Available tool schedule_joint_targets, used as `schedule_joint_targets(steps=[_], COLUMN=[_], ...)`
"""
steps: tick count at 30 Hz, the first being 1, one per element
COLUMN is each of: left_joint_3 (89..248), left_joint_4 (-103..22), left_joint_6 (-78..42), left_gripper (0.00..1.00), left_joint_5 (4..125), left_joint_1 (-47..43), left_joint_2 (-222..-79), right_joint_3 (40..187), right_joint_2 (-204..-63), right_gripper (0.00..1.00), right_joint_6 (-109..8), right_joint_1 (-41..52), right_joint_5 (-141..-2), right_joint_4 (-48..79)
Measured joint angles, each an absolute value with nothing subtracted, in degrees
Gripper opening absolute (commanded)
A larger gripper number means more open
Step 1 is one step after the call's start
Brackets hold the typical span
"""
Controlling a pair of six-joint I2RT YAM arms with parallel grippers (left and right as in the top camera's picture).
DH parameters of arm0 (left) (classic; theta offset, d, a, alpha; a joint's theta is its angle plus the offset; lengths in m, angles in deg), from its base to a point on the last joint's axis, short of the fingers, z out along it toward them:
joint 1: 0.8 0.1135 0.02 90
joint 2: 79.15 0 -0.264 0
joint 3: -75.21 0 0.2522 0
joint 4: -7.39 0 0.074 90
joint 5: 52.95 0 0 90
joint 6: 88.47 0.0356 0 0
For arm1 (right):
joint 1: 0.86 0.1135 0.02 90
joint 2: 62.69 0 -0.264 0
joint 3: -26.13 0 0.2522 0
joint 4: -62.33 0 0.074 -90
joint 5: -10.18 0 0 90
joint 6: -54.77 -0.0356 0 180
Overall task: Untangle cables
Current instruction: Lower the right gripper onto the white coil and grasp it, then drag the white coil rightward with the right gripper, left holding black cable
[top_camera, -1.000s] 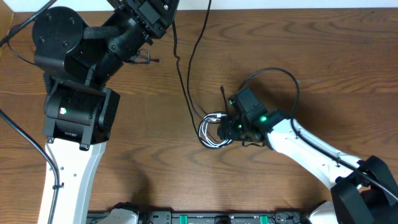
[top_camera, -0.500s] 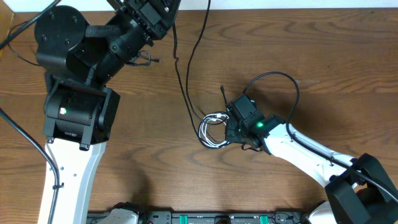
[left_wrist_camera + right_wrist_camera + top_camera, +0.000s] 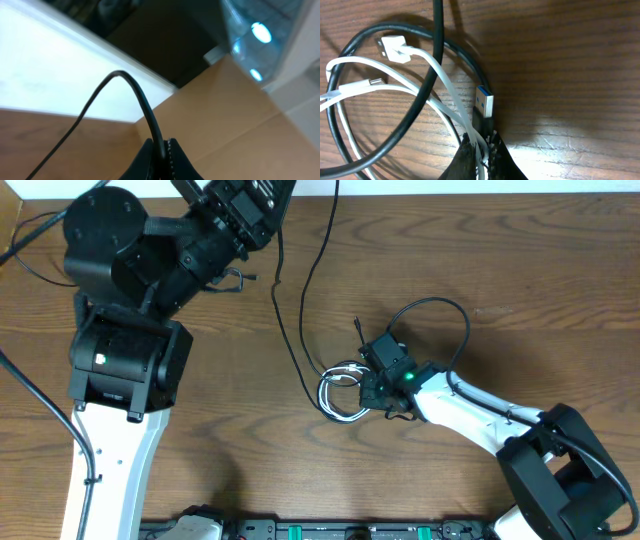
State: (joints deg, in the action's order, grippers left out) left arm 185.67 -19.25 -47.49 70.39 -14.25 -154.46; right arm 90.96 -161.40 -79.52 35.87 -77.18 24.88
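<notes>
Brown wooden table (image 3: 540, 290): carries a knot of cords near its middle, at the right arm's tip.
Thin white cable (image 3: 437, 75): looped within the knot, crossed by a black cord; its flat white plug (image 3: 392, 48) lies on a black loop.
Thin black cable (image 3: 145, 107): arches up out of the left pincer; overhead, black cords run from the knot toward the far edge.
Right gripper (image 3: 480, 147): low at the table, pinched closed on the white cable, just beside a blue-tongued metal plug (image 3: 485, 101).
Left gripper (image 3: 161, 150): raised, clamped closed on the black cable.
</notes>
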Motion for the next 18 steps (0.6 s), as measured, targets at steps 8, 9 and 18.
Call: schedule_joint_targets(steps=[8,9,18], left_joint_3=[185.9,185.9,186.0], left_joint_4=[-39.6,-43.3,-64.6], left_joint_6=[-40.7,-39.8,-35.7], left_gripper=[0.07,0.07,0.07], left_joint_5=[66.8,65.2,41.6], left_joint_1=[-7.4,-5.9,0.2], left_joint_2=[-154.5,-154.5,-154.5], right_joint_3=[94.9,95.7,98.5], right_joint_2=[-153.1,-151.4,-137.1], right_gripper=[0.01,0.01,0.01], right_joint_6=[-75.6,-74.9,-67.8], right_joint_1=[27.0,26.0,21.3], right_joint_5=[-83.8,-85.6,-94.6], right_joint_4=[11.5,10.5,13.3])
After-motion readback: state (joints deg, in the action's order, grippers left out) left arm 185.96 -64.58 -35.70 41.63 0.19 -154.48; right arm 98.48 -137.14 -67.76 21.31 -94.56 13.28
